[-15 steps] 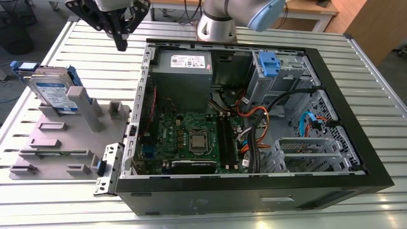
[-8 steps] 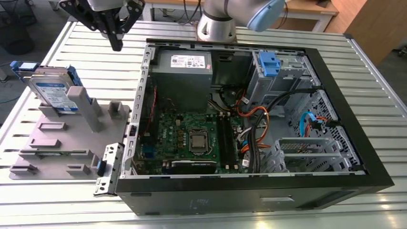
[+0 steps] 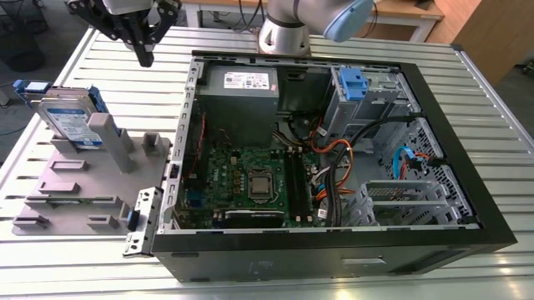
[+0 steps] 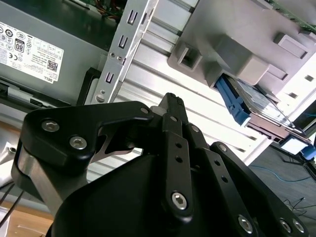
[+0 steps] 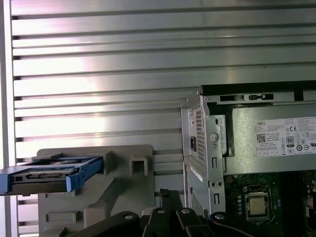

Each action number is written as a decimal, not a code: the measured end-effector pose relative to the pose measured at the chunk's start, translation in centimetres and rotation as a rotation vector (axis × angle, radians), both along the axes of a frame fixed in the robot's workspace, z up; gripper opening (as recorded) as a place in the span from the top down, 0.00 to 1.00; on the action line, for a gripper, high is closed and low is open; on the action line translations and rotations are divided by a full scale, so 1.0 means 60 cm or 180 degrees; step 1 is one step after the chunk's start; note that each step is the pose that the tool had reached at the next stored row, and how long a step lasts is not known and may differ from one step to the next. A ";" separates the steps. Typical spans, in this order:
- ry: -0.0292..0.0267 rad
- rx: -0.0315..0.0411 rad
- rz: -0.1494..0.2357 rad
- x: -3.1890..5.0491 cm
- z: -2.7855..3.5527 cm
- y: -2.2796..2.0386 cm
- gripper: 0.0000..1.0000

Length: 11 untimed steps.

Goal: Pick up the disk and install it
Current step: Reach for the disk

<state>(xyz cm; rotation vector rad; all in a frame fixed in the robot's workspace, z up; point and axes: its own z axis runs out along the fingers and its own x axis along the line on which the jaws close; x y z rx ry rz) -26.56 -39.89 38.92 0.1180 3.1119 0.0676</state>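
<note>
- The end effector hangs in the upper left of the exterior view, above the desk, between the holder and the case
- Its fingers are clenched together on nothing; both wrist views show the tips meeting with no gap
- The disk stands on edge in the holder at the exterior view's left, label facing the camera, leaning against an upright post
- A second drive appears to stand just behind it, though how the two touch I cannot tell
- In the first wrist view the disk shows edge-on with its blue rails, seated in the holder, well apart from the end effector
- The second wrist view gives the same: the disk sits tucked in the holder, away from the fingertips
- The case lies open on the desk, its board and power supply exposed; a blue bracket sits at the bays in the upper right of the case
- Progress, as I judge it: very early
- Nothing is gripped, the disk is not lifted, and no disk is seen in the case, so both pickup and install are left to do
</note>
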 end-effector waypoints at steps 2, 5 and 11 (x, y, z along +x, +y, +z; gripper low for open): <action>0.0000 0.0000 0.0000 -0.005 0.000 0.0000 0.89; 0.0000 0.0000 0.0000 -0.013 -0.001 0.0000 0.89; 0.0000 0.0000 0.0000 -0.029 -0.001 0.0000 0.89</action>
